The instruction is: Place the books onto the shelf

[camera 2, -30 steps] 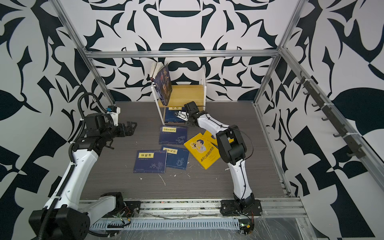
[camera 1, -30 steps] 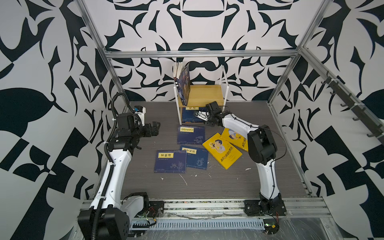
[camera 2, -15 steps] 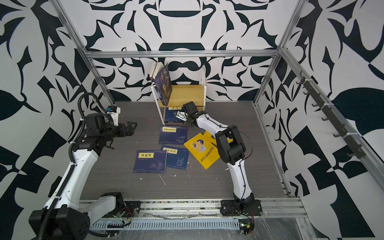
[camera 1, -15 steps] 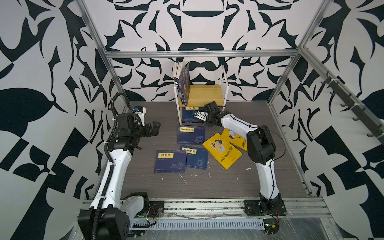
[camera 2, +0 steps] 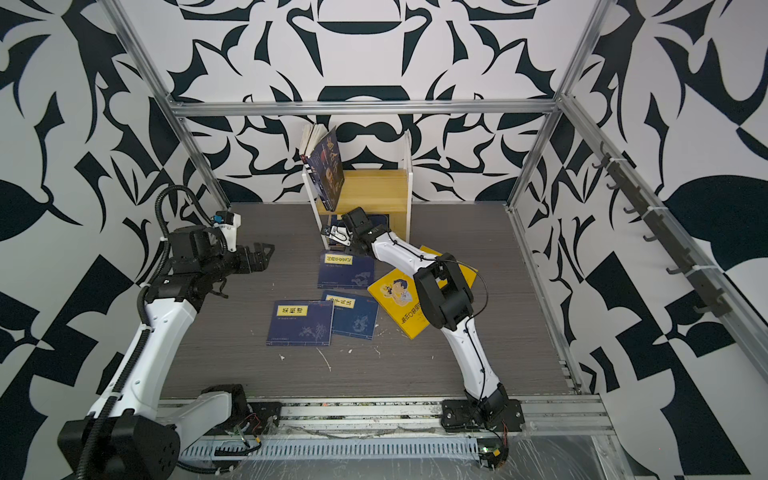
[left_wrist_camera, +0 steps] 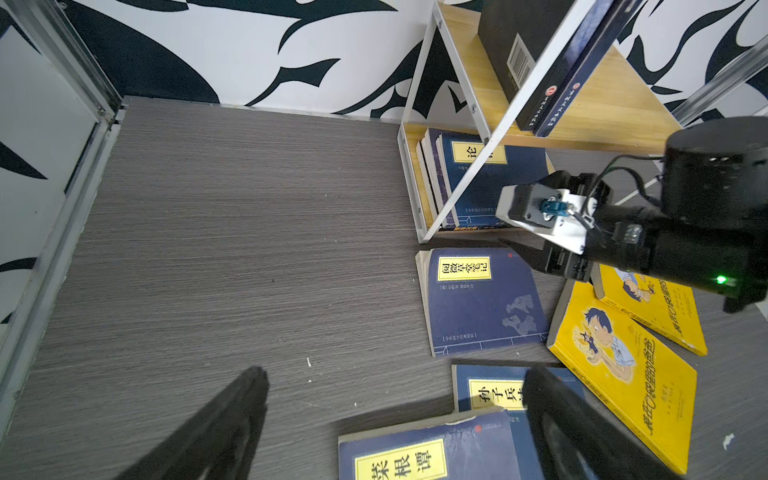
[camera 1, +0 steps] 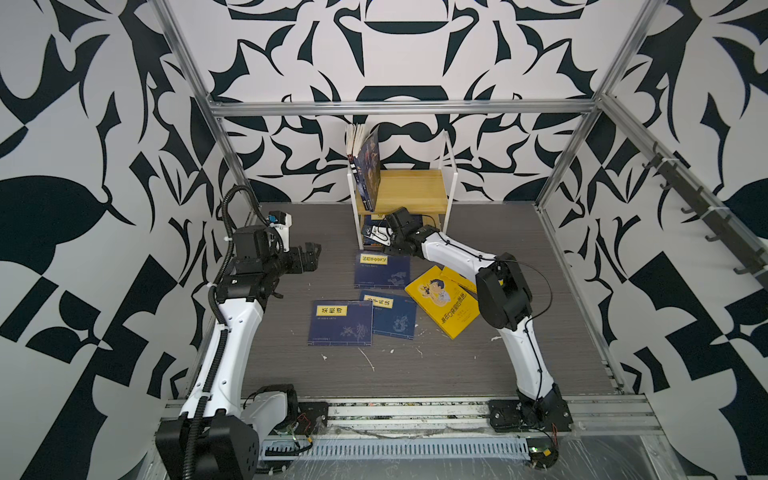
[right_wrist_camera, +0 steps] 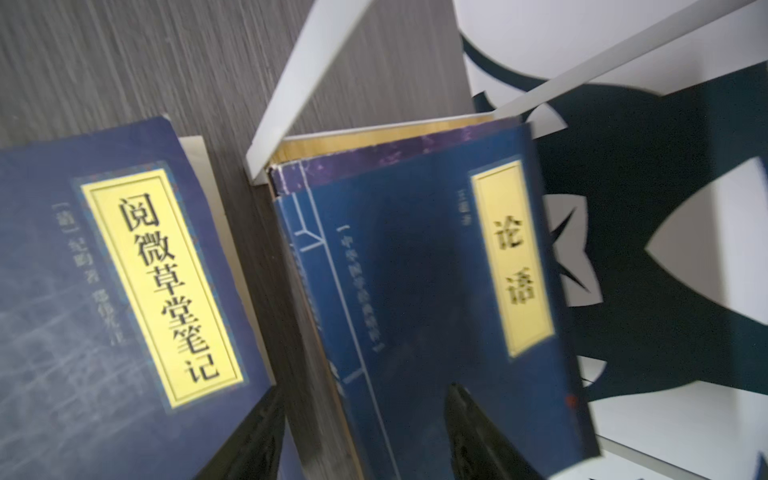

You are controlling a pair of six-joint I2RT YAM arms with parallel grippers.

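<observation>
At twelve o'clock stands one shelf [camera 1: 409, 189]. Two dark books [left_wrist_camera: 557, 95] lean on its upper board, and a navy stack topped by one labelled book [right_wrist_camera: 415, 291] sits on the lower. The right gripper [camera 1: 370, 240] has its fingers spread astride that book's edge, not pinching. Mid-floor lie three navy books [camera 1: 340, 322], with two yellow books [camera 1: 442, 301] toward three o'clock. The left gripper [camera 1: 312, 255], at nine o'clock, gapes empty.

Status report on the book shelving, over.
Left gripper hovering, jaws open, empty. Right gripper astride navy book in shelf lower tier, grip unclear. Five books on table, one navy copy right before shelf mouth.
</observation>
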